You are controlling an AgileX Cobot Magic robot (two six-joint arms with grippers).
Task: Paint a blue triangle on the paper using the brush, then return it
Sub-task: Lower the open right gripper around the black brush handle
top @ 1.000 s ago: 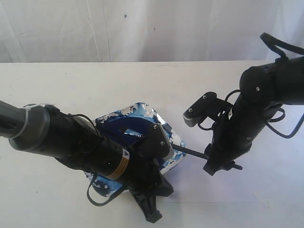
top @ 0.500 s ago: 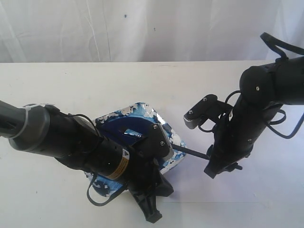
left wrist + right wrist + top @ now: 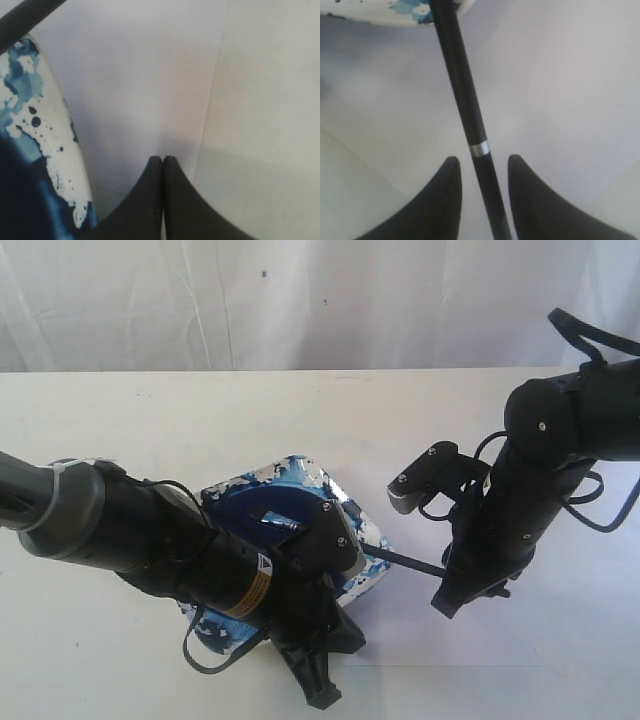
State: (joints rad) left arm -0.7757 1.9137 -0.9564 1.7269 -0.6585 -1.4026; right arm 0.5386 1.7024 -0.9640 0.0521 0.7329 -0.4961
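Observation:
The brush (image 3: 405,560) lies with its black handle sloping out of the paint dish (image 3: 300,478) over the paper (image 3: 420,635). Its head end shows in the dish just above my left arm. My right gripper (image 3: 446,600) stands open astride the handle: in the right wrist view the brush (image 3: 465,100) runs between the fingers (image 3: 449,175) with a gap on each side, its silver band level with the tips. My left gripper (image 3: 163,158) is shut on nothing, low beside the dish rim (image 3: 55,150) at the paper's (image 3: 140,75) edge. No blue triangle shows on the paper.
The blue-splashed square dish holds a dark navy paint pool (image 3: 250,505). The off-white tabletop (image 3: 150,410) spreads around, with a white curtain (image 3: 300,300) behind. My bulky left arm (image 3: 150,535) lies across the dish's near side.
My right arm has edged slightly down and to the right along the brush handle. The left arm, dish and brush have not moved.

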